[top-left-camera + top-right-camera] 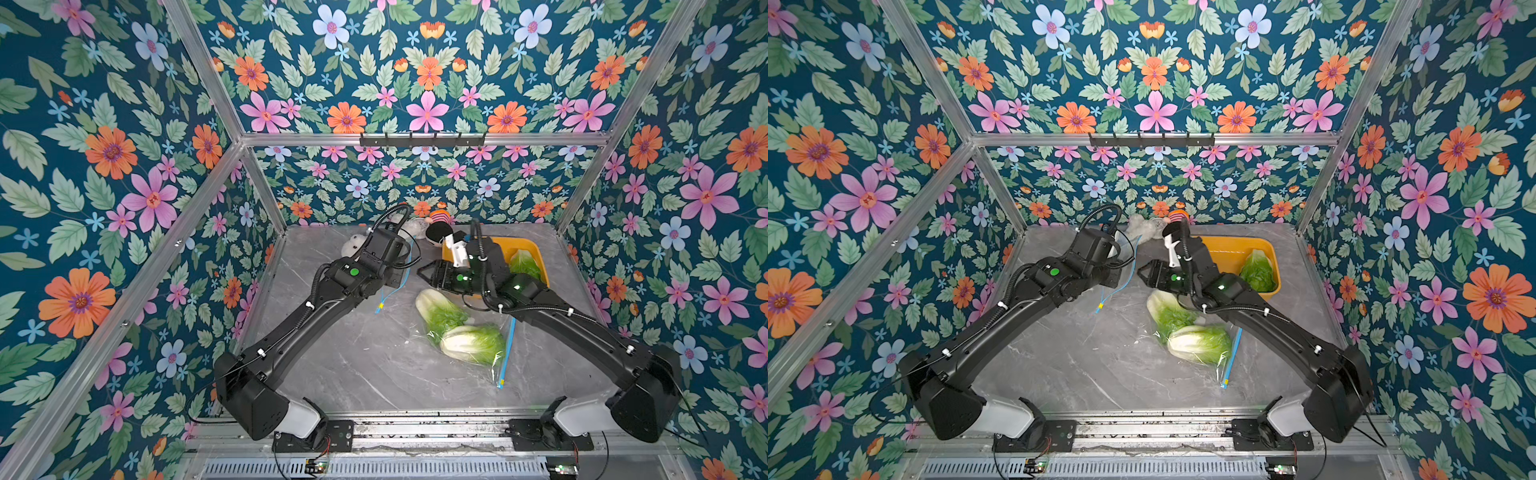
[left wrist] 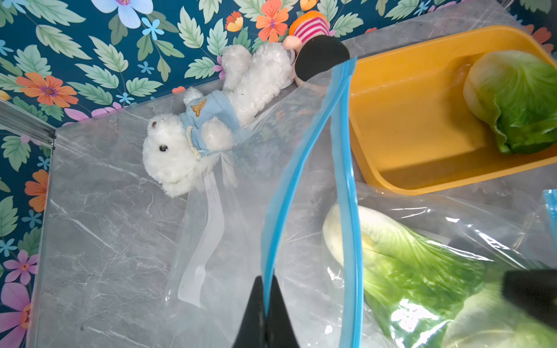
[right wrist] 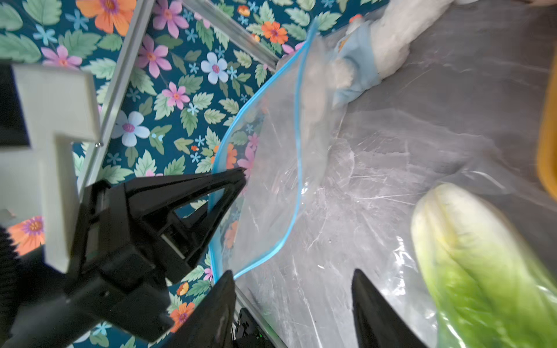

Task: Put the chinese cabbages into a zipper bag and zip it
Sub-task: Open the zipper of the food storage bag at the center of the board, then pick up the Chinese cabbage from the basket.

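The left fingers (image 2: 253,316) clamp the blue rim of the bag (image 2: 304,186), holding its mouth open. Two cabbages (image 1: 473,343) lie inside on the worktop (image 1: 353,365); a third cabbage (image 1: 524,264) sits in the tray (image 1: 511,242). The right fingers (image 3: 217,310) stand apart, empty.

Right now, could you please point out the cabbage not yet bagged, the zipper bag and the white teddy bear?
unbagged cabbage (image 2: 515,99): left wrist view, green leaves.
zipper bag (image 2: 345,186): left wrist view, blue zip strip.
teddy bear (image 2: 168,150): left wrist view, head.
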### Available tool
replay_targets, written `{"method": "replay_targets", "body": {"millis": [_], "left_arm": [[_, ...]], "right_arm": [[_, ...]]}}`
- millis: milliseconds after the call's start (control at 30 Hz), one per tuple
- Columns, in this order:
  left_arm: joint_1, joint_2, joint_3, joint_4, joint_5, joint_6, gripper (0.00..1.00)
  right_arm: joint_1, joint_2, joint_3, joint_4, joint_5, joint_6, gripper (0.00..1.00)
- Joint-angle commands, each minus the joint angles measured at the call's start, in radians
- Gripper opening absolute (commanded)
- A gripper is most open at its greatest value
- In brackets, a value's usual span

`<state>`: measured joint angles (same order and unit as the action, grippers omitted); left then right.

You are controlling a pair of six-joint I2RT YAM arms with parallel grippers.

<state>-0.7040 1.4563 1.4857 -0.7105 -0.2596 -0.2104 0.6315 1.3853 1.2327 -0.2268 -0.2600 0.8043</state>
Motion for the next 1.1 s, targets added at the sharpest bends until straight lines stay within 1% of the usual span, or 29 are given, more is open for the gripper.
{"method": "replay_targets", "body": {"millis": [0, 167, 233, 300, 333, 400, 467, 567, 700, 767, 833, 933, 1067], "left_arm": [[0.001, 0.007, 0.007, 0.023, 0.024, 0.006, 0.00], [0.000, 0.025, 0.013, 0.035, 0.034, 0.003, 0.00], [0.000, 0.024, 0.009, 0.047, 0.039, -0.004, 0.00], [0.000, 0.028, 0.006, 0.058, 0.052, -0.008, 0.00], [0.001, 0.032, 0.007, 0.060, 0.054, -0.009, 0.00], [-0.001, 0.040, 0.012, 0.059, 0.056, -0.014, 0.00], [-0.002, 0.042, 0.014, 0.064, 0.058, -0.016, 0.00], [-0.002, 0.046, 0.014, 0.068, 0.061, -0.017, 0.00], [-0.002, 0.042, 0.007, 0.078, 0.048, -0.022, 0.00], [-0.001, 0.042, 0.003, 0.083, 0.037, -0.026, 0.00], [-0.002, 0.045, 0.004, 0.086, 0.037, -0.026, 0.00], [-0.001, 0.045, 0.001, 0.098, 0.039, -0.025, 0.00], [-0.002, 0.053, 0.007, 0.096, 0.031, -0.020, 0.00]], "right_arm": [[-0.119, -0.074, -0.077, 0.009, -0.045, 0.050, 0.63], [-0.396, -0.200, -0.250, 0.009, -0.054, 0.093, 0.67], [-0.499, -0.227, -0.318, 0.023, -0.051, 0.102, 0.69], [-0.588, -0.219, -0.352, 0.024, -0.058, 0.096, 0.71], [-0.628, -0.204, -0.371, 0.051, -0.082, 0.100, 0.72], [-0.686, -0.162, -0.389, 0.094, -0.107, 0.108, 0.73], [-0.716, -0.117, -0.396, 0.157, -0.113, 0.110, 0.73], [-0.747, -0.038, -0.372, 0.203, -0.118, 0.124, 0.74], [-0.764, 0.055, -0.353, 0.287, -0.102, 0.149, 0.74], [-0.766, 0.111, -0.316, 0.273, -0.079, 0.149, 0.74], [-0.771, 0.163, -0.285, 0.265, -0.082, 0.161, 0.74], [-0.770, 0.213, -0.277, 0.328, -0.086, 0.178, 0.74], [-0.774, 0.257, -0.253, 0.279, -0.044, 0.179, 0.74]]}}
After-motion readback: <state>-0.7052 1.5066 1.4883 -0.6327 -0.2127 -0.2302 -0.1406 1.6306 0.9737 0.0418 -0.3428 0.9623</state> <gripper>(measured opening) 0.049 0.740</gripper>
